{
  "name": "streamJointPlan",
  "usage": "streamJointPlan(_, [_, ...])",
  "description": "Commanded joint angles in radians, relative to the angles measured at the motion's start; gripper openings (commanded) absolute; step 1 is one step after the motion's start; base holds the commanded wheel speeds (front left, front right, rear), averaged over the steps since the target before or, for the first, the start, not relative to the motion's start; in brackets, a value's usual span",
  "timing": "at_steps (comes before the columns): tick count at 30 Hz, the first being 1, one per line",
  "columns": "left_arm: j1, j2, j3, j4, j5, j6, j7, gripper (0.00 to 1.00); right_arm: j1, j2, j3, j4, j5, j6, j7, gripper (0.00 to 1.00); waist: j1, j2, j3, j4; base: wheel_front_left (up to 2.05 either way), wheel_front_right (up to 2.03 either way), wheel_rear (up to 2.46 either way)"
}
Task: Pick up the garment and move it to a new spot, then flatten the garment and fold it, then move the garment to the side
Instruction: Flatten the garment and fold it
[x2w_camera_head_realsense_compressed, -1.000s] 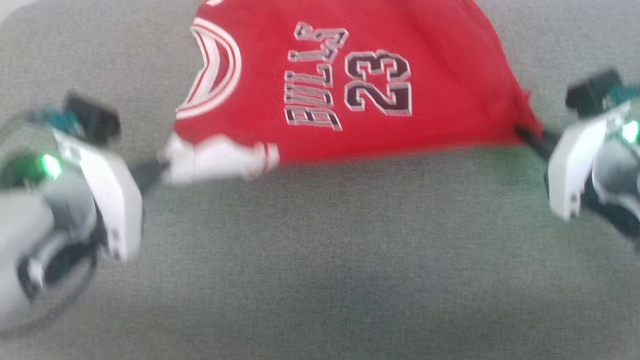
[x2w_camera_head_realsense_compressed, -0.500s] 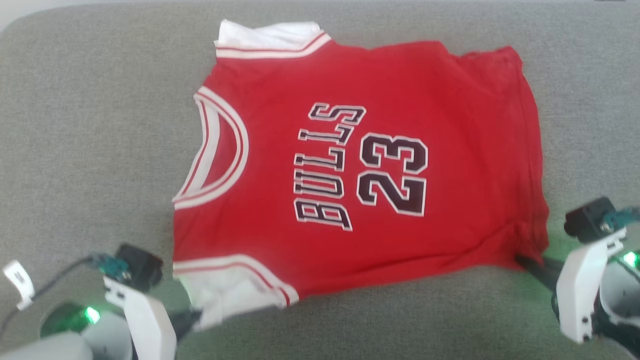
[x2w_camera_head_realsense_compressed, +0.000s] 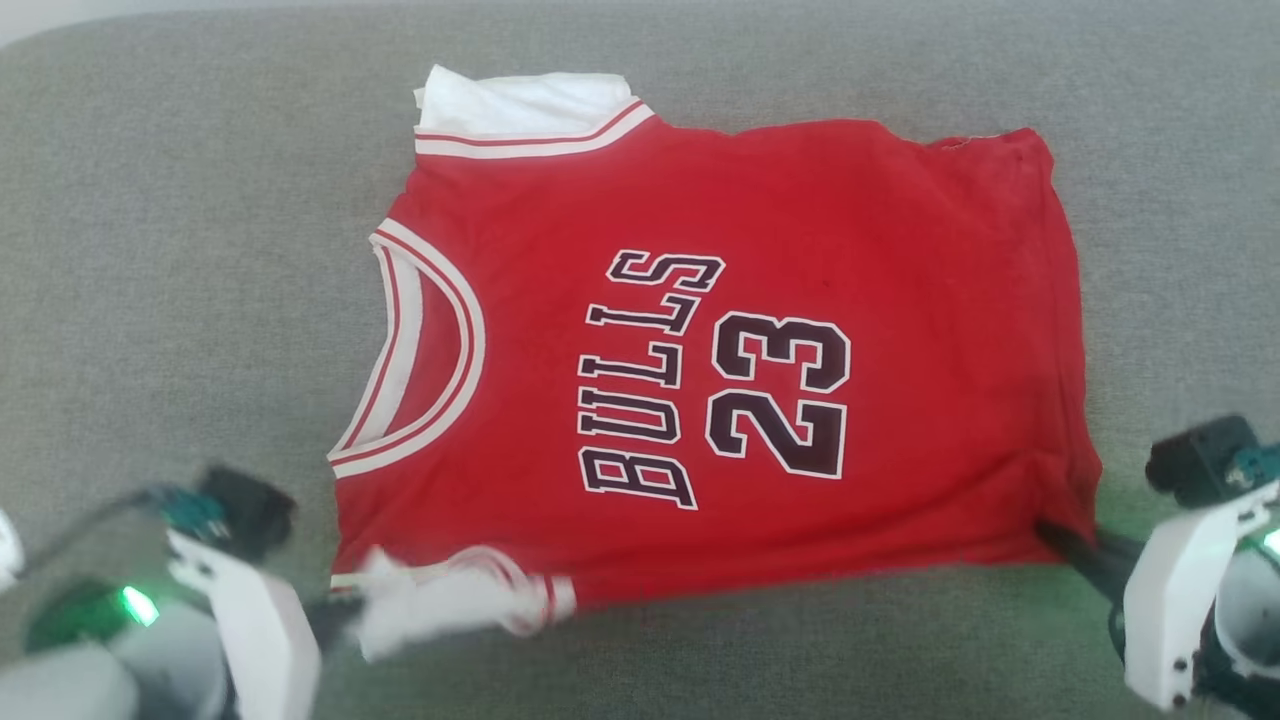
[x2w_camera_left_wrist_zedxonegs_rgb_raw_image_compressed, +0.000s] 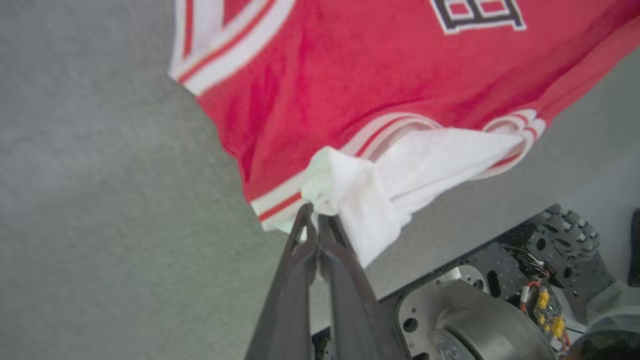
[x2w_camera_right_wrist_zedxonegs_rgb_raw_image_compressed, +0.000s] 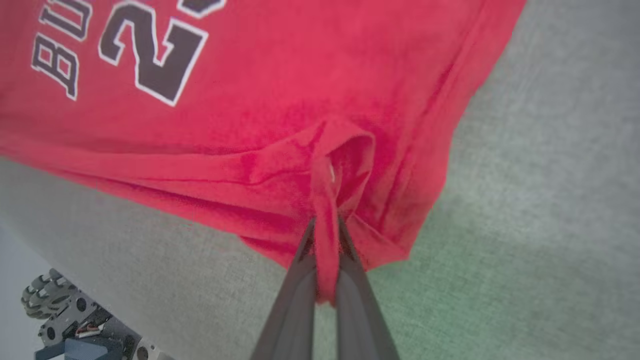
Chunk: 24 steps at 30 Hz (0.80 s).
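The garment (x2w_camera_head_realsense_compressed: 700, 350), a red jersey with white sleeves and dark "BULLS 23" lettering face up, lies spread on the grey cushioned surface (x2w_camera_head_realsense_compressed: 180, 250), collar toward the left. My left gripper (x2w_camera_head_realsense_compressed: 345, 608) is shut on the near white sleeve (x2w_camera_left_wrist_zedxonegs_rgb_raw_image_compressed: 370, 190) at the garment's lower left; its fingers (x2w_camera_left_wrist_zedxonegs_rgb_raw_image_compressed: 325, 250) pinch the bunched cloth. My right gripper (x2w_camera_head_realsense_compressed: 1055, 535) is shut on the red hem corner (x2w_camera_right_wrist_zedxonegs_rgb_raw_image_compressed: 330, 200) at the lower right, the fabric pulled into a fold between the fingers (x2w_camera_right_wrist_zedxonegs_rgb_raw_image_compressed: 350, 280). The far white sleeve (x2w_camera_head_realsense_compressed: 520, 105) lies flat at the top.
The grey surface's near edge runs just below both grippers; the robot's wheeled base (x2w_camera_left_wrist_zedxonegs_rgb_raw_image_compressed: 500, 300) shows beyond it in the left wrist view, and a wheel (x2w_camera_right_wrist_zedxonegs_rgb_raw_image_compressed: 50, 300) in the right wrist view. Open grey surface lies left, right and behind the garment.
The whole garment now shows. Both grippers have drawn its near edge toward me and lowered it; the jersey lies flatter and more spread out.
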Motion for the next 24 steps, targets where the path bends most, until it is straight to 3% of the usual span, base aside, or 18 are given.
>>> streamJointPlan(1, [-0.028,0.018,0.015,-0.006,0.022,0.006,0.007,0.0,-0.024,0.008,-0.014,-0.012,-0.012,0.0,0.002,0.0,0.0,0.0,-0.001,-0.003,0.0,0.0,0.0])
streamJointPlan(6, [-0.152,0.052,0.074,0.0,0.099,-0.026,0.034,0.0,-0.107,0.039,-0.031,-0.021,-0.05,0.0,0.008,0.0,0.0,0.0,0.002,-0.018,0.0,0.0,0.0])
streamJointPlan(9, [-0.232,0.029,0.102,0.05,0.146,-0.074,0.059,0.0,-0.177,0.055,-0.023,-0.001,-0.064,0.0,-0.001,0.0,0.0,0.0,0.011,-0.026,0.0,0.0,0.0])
streamJointPlan(16, [-0.39,-0.109,0.117,0.312,0.194,-0.232,0.125,0.0,-0.346,0.069,0.033,0.112,-0.099,0.0,-0.032,0.0,0.0,0.0,0.058,-0.043,0.0,0.0,0.0])
streamJointPlan(17, [-0.39,-0.109,0.117,0.312,0.194,-0.232,0.125,0.0,-0.346,0.069,0.033,0.112,-0.099,0.0,-0.032,0.0,0.0,0.0,0.058,-0.043,0.0,0.0,0.0])
streamJointPlan(24, [-0.455,-0.254,0.098,0.617,0.157,-0.362,0.179,0.0,-0.484,0.097,0.116,0.271,-0.111,0.0,-0.077,0.0,0.0,0.0,0.111,-0.065,0.0,0.0,0.0])
